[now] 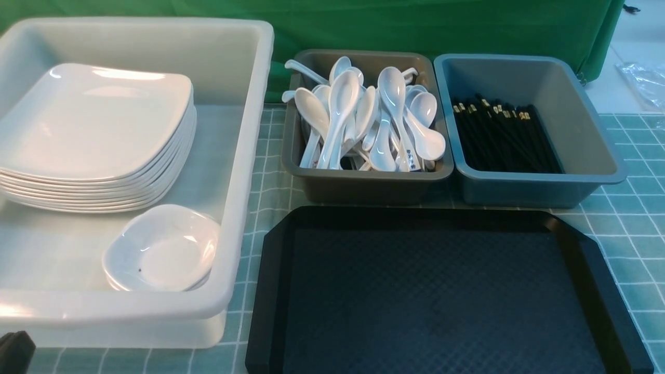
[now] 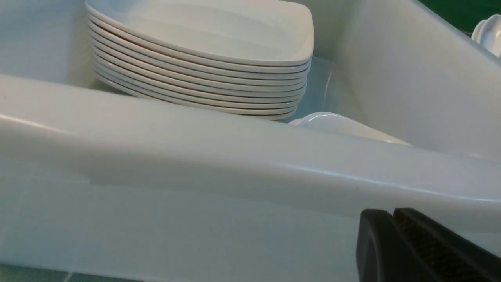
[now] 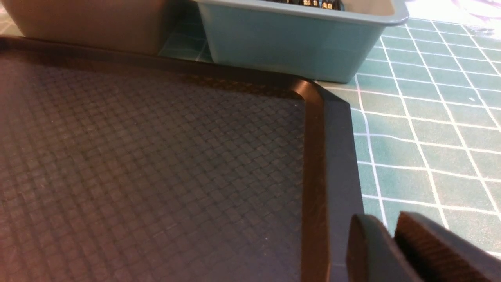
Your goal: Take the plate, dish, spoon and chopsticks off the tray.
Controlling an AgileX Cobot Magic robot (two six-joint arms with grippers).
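The black tray [image 1: 441,291] lies bare at the front; its floor [image 3: 156,156] holds nothing. The plate [image 1: 98,119] tops a stack of several in the white tub [image 1: 244,156]. The dish [image 1: 163,249] with its dark speck sits on like dishes beside that stack. White spoons [image 1: 363,114] are heaped in the grey tub; I cannot tell the task's spoon among them. Black chopsticks [image 1: 501,137] lie in the blue-grey tub. My left gripper [image 2: 392,213] is shut and empty outside the white tub's near wall. My right gripper [image 3: 387,221] is slightly open and empty by the tray's right rim.
The grey tub [image 1: 363,182] and blue-grey tub [image 1: 587,150] stand side by side just behind the tray. A green checked cloth [image 1: 634,218] covers the table. A green curtain hangs at the back.
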